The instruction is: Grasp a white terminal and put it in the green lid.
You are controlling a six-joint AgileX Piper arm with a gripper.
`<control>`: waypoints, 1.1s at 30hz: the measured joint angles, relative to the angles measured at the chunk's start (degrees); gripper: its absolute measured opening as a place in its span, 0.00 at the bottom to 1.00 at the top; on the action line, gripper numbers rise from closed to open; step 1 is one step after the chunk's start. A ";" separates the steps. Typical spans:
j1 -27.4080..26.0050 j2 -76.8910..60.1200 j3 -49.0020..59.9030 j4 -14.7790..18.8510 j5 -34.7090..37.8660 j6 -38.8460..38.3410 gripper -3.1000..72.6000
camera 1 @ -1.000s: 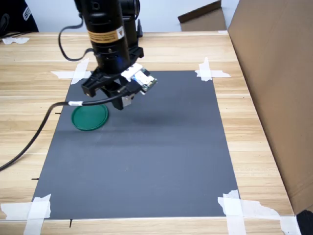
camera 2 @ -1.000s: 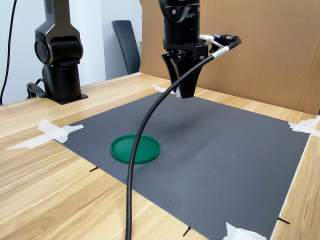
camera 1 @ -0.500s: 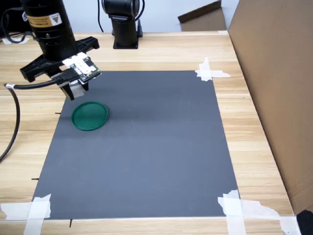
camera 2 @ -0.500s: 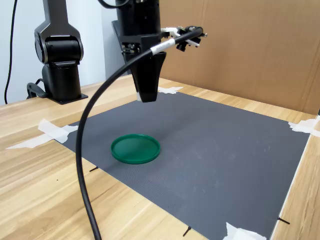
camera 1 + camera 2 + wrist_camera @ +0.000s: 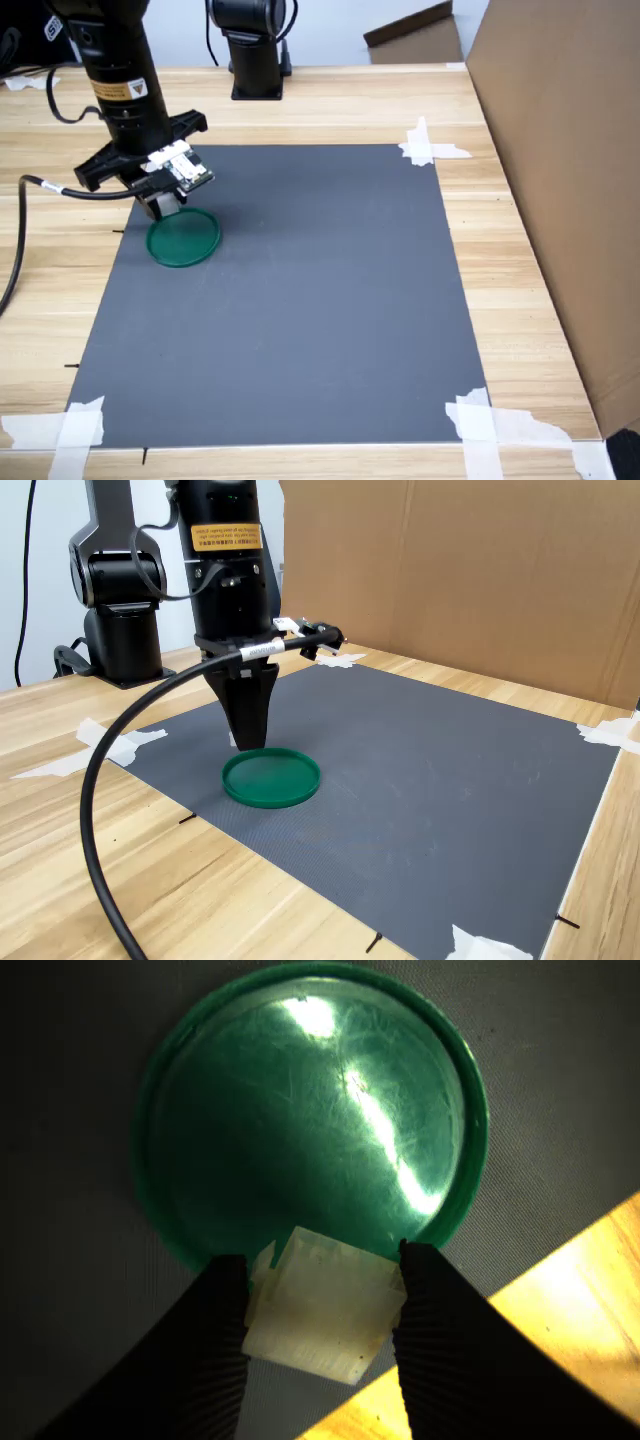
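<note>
Swung across and dropped low over lid since a second back.

Gripper clamped on terminal, hanging above lid's rim, not its middle. Best nudged inward over centre, lowered close, then released to prevent a bounce out. Grip and terminal plain only in wrist view; height over mat only in both exterior views.
</note>
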State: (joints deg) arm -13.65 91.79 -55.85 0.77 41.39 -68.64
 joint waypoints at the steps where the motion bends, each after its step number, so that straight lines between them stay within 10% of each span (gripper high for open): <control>1: 0.00 0.51 0.00 0.40 -0.41 0.00 0.49; 19: 3.62 6.01 0.00 -1.28 -2.23 3.50 0.49; 28: 3.62 3.69 -0.13 -1.62 -3.03 4.44 0.77; 33: 3.62 -1.30 -0.54 4.80 -1.60 6.56 0.74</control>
State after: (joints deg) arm -10.03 90.50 -56.39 5.57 39.79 -62.08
